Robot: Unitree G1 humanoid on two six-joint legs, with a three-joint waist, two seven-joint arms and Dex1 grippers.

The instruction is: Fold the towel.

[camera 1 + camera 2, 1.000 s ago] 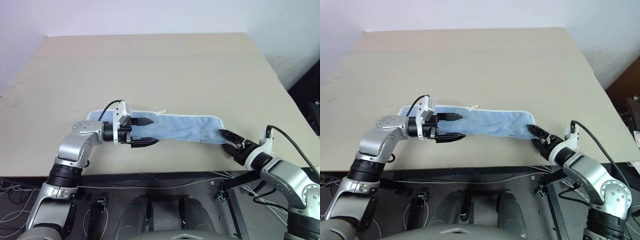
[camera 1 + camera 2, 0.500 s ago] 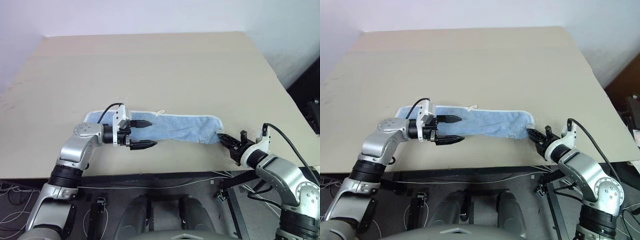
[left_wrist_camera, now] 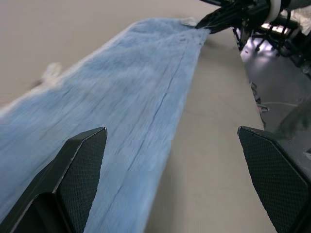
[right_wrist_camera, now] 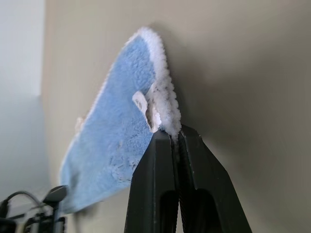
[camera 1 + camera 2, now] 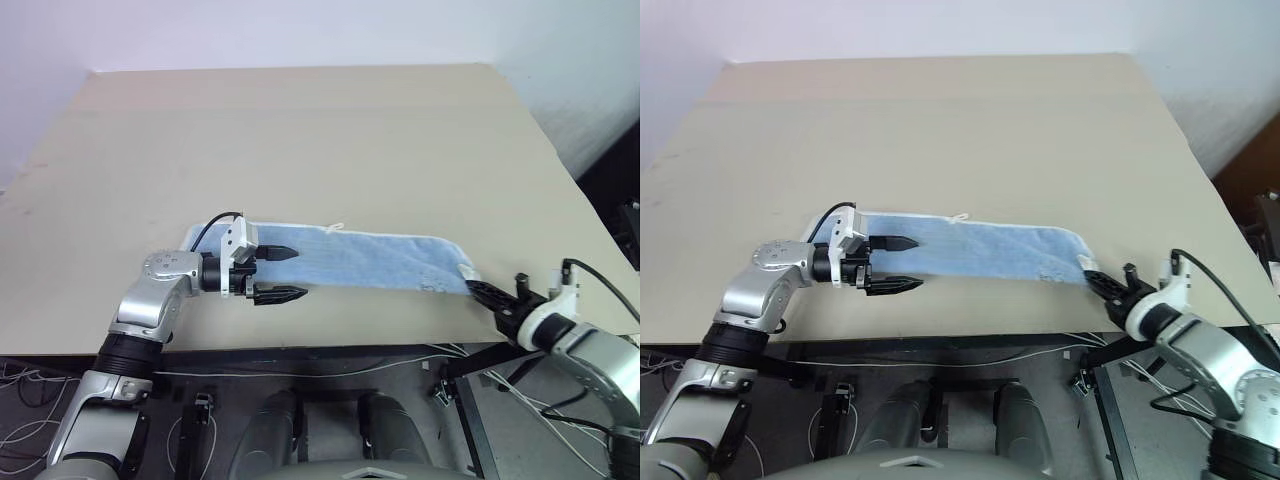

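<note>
The light blue towel (image 5: 360, 260) lies as a long narrow strip on the tan table (image 5: 300, 130), close to its front edge. My left gripper (image 5: 298, 272) is open at the strip's left end, pointing along it. One finger (image 3: 85, 155) hovers over the cloth, the other (image 3: 272, 165) over bare table beside the towel's near edge. My right gripper (image 5: 474, 287) is shut on the towel's whitish right corner (image 4: 163, 109), which is lifted slightly and drawn out to a point. The left wrist view shows the right gripper (image 3: 214, 19) at the far end of the towel (image 3: 121, 107).
The table's front edge (image 5: 330, 345) runs just below the towel and both grippers. Cables (image 5: 470, 355) hang under that edge. The table's right edge (image 5: 560, 170) slants away behind my right arm. The far half of the table is bare.
My right gripper shut on the towel's right corner and pulled it to the right, so the strip has slid and stretched that way. The left gripper stayed open in nearly the same place.
</note>
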